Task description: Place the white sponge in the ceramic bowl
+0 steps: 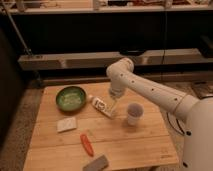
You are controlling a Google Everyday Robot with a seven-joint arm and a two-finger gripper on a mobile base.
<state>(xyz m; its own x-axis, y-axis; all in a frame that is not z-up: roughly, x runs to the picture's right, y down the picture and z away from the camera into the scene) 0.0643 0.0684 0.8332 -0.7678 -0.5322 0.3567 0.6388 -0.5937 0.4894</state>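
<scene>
currently gripper (114,104) by bottle (101,105), grip state unclear; white sponge (66,124) nr ceramic bowl (71,98), not touching.

The robot's smooth white tubular arm (150,91) carries a row of small dark dots along its side, too small to identify. It swells into a rounded white joint (121,69) and a broad white shoulder (200,125). Its pale hand (114,102) hangs just above the light wooden desk (125,142).

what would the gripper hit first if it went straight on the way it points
Probably the white labelled bottle lying under the gripper, which points down; depth is unclear, so it might instead touch the table beside it.
</scene>
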